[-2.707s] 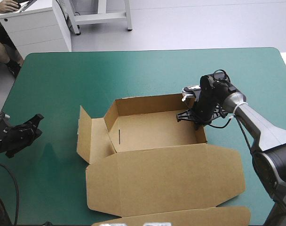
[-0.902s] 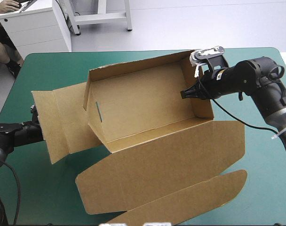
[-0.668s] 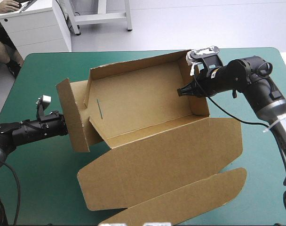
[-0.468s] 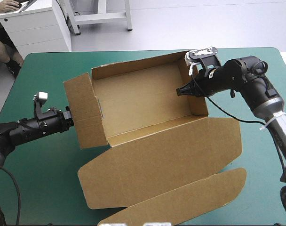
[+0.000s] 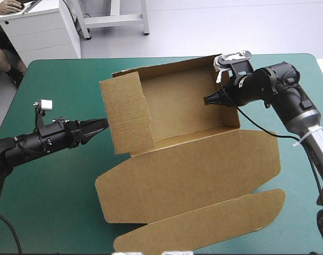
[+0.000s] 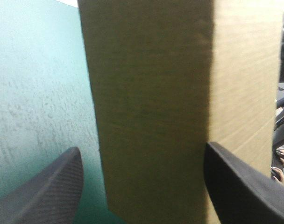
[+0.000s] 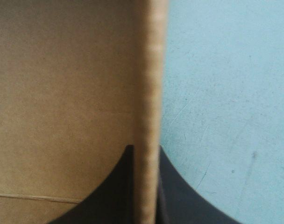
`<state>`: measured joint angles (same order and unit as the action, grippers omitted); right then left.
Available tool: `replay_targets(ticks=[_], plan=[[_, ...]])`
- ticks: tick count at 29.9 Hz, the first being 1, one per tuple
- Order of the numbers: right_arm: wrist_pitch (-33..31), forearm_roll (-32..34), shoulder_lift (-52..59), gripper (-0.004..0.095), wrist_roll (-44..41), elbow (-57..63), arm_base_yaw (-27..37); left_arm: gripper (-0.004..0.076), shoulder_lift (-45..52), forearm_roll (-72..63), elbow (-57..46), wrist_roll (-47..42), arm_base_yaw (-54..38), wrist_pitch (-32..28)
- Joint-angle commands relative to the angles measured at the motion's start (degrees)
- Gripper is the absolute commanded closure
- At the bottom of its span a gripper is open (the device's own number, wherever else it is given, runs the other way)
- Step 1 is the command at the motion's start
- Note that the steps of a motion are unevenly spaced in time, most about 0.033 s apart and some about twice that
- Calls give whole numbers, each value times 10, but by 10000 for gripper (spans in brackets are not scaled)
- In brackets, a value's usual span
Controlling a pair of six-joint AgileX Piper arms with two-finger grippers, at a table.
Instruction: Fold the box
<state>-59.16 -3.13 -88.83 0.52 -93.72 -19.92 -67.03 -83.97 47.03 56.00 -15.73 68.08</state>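
Box (image 5: 188, 164) flap (image 5: 127, 111) now upright, left gripper (image 5: 103, 124) at it, fingers (image 6: 53, 186) apart.

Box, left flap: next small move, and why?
Probably press the left flap inward with the left gripper: the flap stands raised, the open gripper sits at its outer face, and the right gripper, shut on the right wall, steadies the box.

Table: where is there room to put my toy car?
Bare teal-green cover lies at the far left corner beyond the left gripper, and near-left between that arm and the lid. The box and right gripper crowd the middle and right.
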Motion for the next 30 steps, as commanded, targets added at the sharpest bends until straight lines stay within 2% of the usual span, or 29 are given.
replay_targets(ticks=[1, 16, 25, 30], plan=[[35, -4, 21, 928, -5, -19, 2, 216, 32, -46, 28, -3, 3, 60], [41, -6, 13, 926, -34, -19, 2, 220, 55, -47, 28, -6, 31, 59], [37, -12, 13, 926, -38, -19, 2, 221, 51, -99, 28, -2, 65, -7], [37, -15, 13, 926, -38, -19, 2, 232, 49, -130, 31, -4, 65, -14]])
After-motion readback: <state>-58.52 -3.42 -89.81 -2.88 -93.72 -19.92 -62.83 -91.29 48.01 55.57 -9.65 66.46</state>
